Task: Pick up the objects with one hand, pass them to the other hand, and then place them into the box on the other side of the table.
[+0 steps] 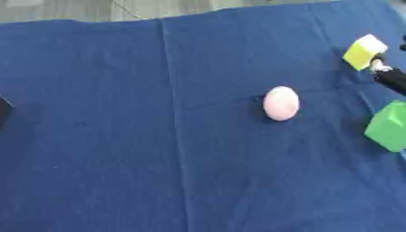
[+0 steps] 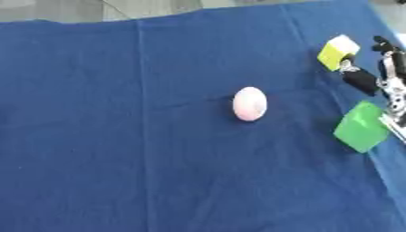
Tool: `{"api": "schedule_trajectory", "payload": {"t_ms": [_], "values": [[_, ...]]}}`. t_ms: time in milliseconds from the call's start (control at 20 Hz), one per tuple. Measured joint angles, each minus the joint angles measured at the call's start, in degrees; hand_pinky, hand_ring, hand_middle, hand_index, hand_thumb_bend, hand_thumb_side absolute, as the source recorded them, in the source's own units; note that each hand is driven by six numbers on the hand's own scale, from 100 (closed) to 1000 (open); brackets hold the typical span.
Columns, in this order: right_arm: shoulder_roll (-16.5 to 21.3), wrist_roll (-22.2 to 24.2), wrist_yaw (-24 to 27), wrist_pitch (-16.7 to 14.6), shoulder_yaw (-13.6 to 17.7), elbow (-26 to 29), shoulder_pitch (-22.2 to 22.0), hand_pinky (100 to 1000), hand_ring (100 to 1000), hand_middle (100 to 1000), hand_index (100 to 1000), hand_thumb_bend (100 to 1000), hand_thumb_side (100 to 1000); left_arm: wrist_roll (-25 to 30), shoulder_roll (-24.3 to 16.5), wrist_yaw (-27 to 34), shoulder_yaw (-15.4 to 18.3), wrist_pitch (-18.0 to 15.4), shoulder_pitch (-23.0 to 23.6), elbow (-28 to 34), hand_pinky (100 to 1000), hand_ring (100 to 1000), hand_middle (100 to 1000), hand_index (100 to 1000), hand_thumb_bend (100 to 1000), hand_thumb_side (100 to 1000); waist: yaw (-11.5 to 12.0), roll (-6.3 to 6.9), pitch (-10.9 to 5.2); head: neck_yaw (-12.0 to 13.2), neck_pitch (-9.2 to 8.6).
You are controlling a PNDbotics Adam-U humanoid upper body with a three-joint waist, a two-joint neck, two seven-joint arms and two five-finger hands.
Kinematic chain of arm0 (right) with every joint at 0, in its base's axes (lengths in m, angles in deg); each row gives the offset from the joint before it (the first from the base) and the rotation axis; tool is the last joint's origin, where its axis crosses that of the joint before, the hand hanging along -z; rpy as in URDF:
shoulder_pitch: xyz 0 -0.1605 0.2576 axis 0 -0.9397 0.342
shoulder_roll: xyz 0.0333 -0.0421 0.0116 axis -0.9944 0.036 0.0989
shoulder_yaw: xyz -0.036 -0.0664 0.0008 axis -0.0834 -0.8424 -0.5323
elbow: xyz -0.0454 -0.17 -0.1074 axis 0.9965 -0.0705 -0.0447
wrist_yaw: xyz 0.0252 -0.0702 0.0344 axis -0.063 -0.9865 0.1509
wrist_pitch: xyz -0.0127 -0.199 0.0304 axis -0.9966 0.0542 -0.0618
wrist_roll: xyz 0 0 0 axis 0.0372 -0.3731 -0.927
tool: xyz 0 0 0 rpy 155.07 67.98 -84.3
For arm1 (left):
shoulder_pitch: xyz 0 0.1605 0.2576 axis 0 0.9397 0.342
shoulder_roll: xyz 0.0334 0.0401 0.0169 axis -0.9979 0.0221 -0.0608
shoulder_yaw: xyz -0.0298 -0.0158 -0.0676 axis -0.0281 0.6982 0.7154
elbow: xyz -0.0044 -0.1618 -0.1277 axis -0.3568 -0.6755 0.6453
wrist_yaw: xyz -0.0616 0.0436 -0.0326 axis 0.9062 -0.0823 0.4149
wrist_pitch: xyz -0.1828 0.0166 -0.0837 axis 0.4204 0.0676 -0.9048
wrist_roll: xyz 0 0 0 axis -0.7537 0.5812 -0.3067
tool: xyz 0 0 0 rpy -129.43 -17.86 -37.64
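R hand (image 2: pixel 386 68) cut by edge | green block (image 1: pixel 389 126) cropped | L edge: dark bit (image 1: pixel 4 111)

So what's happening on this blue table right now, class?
The robot's right hand is at the right edge of the blue cloth, its fingers touching a yellow block. A green block lies just nearer, beside the arm. A pink ball sits untouched near the middle. No box is in view.
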Motion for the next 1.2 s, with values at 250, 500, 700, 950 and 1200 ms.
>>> {"api": "schedule_trajectory", "payload": {"t_ms": [250, 500, 700, 950, 1200], "values": [[0.5, 0.2, 1.8, -1.4, -0.4, -0.1, 0.2, 980, 959, 879, 1000, 100, 547, 0.1, 0.0, 0.0, 0.0, 0.1, 0.0, 0.0, 781, 724, 794, 911, 175, 918, 0.4, -0.01, -0.09, -0.3, -0.22], [0.8, 0.1, 2.0, -1.7, -0.4, 1.7, -0.4, 980, 959, 880, 1000, 100, 504, 0.1, 0.0, 0.0, 0.0, 0.1, 0.4, 0.0, 781, 724, 795, 910, 175, 917, 0.2, -0.09, -0.29, -0.4, -0.18], [1.7, -0.3, 1.8, -1.2, -0.3, 2.9, -0.5, 980, 959, 881, 1000, 100, 476, 0.1, 0.0, 0.0, 0.0, 0.2, 0.4, 0.0, 781, 723, 795, 910, 175, 917, 0.1, -0.47, -0.38, -0.6, -0.14], [2.7, -0.1, 0.8, -0.2, -0.4, 3.4, 0.1, 981, 960, 883, 1000, 100, 451, 0.1, -0.1, 0.0, 0.0, 0.2, 0.5, 0.0, 781, 723, 792, 910, 176, 916, 0.3, -0.82, -0.52, -1.1, -0.14], [3.3, 0.7, 0.2, 0.7, -0.9, 3.4, 1.6, 982, 962, 886, 1000, 100, 456, 0.1, -0.1, 0.0, 0.0, 0.1, 0.4, 0.0, 781, 723, 786, 909, 176, 915, 0.6, -0.96, -0.62, -1.4, -0.14]]}}
